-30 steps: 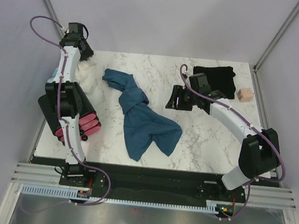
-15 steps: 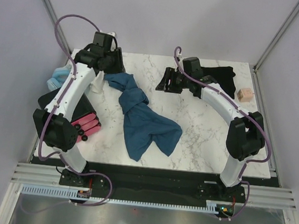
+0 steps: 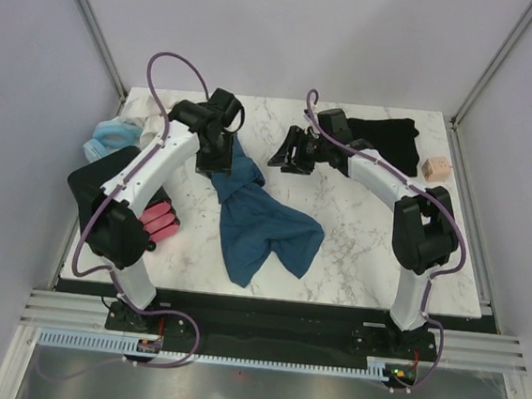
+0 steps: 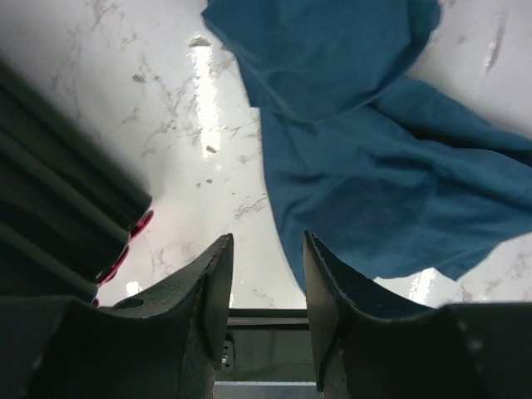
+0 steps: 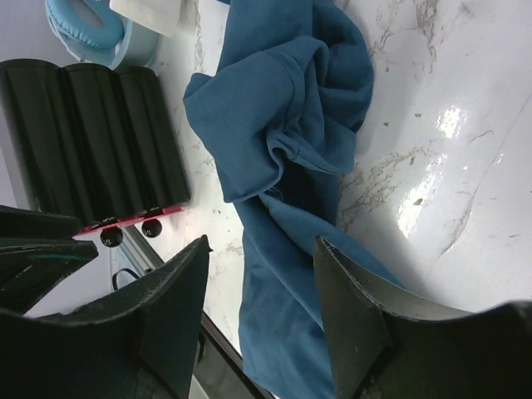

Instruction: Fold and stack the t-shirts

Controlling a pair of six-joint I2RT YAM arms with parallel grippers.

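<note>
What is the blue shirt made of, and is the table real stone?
The blue shirt looks like soft, matte cloth, probably cotton: it crumples into loose folds and shows no shine. The table looks like glossy white marble, with grey veins and bright light reflections, though it could be a printed laminate.

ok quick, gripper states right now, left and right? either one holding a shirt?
Left gripper: open, holding nothing; the teal-blue t-shirt lies ungripped beyond its fingers.
Right gripper: open wide, holding nothing.
</note>
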